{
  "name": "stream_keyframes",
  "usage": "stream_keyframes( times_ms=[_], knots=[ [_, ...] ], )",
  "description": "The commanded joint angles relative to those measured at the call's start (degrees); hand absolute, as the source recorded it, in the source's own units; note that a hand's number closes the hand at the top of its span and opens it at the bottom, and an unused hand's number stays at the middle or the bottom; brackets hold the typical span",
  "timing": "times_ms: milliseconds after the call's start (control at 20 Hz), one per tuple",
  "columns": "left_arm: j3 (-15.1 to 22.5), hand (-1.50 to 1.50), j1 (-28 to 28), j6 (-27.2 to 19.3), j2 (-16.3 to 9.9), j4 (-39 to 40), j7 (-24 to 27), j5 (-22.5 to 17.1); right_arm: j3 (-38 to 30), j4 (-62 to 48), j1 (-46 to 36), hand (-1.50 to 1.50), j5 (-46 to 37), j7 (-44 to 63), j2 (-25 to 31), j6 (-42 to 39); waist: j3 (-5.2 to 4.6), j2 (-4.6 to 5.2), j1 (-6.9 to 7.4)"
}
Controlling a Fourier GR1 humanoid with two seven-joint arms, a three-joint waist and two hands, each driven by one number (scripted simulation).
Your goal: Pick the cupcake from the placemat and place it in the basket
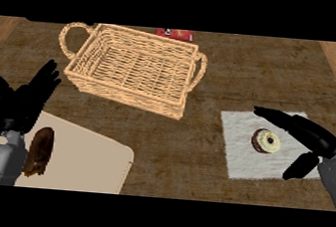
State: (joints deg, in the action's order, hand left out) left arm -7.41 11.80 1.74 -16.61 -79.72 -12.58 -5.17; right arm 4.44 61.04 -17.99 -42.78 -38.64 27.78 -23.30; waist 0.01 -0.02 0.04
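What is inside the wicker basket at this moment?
The wicker basket shows only its woven bottom; nothing lies inside. The cupcake sits on the white placemat. A red thing behind the basket is partly hidden.

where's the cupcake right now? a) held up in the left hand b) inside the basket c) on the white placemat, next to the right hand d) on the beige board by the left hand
c: the cupcake lies on the white placemat, between the fingers and thumb of the open right hand, while the basket holds nothing visible and the left hand rests open at the view's left.
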Motion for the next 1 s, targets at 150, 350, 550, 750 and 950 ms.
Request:
stream_keyframes(
  times_ms=[150,350,550,750,950],
  knots=[
    [-1.6,0.00,0.1,1.5,0.5,3.9,4.3,1.6,-0.3,2.0,0.4,-1.50,-3.5,1.7,-1.8,-0.9,-0.02,0.00,-0.09],
    [-1.4,0.00,0.9,0.5,0.4,2.5,2.0,1.9,3.7,-9.5,-4.8,1.50,-11.0,-4.1,-3.4,9.3,0.01,0.15,0.36],
    [-0.2,0.00,-2.7,0.3,2.5,1.3,4.5,3.9,2.4,-9.3,-3.5,1.50,-11.9,-4.7,-4.6,10.1,-0.01,0.04,0.14],
    [0.6,0.00,-0.5,-1.2,3.3,-2.0,-1.3,3.3,7.3,-0.9,-1.4,1.50,-14.3,10.6,-16.5,9.9,-0.12,-0.52,-0.77],
    [0.3,0.00,-0.4,1.5,2.0,-0.5,-0.1,2.1,10.5,-3.4,-3.1,1.50,-15.4,21.0,-27.1,13.1,-0.31,-0.76,2.74]
  ],
)
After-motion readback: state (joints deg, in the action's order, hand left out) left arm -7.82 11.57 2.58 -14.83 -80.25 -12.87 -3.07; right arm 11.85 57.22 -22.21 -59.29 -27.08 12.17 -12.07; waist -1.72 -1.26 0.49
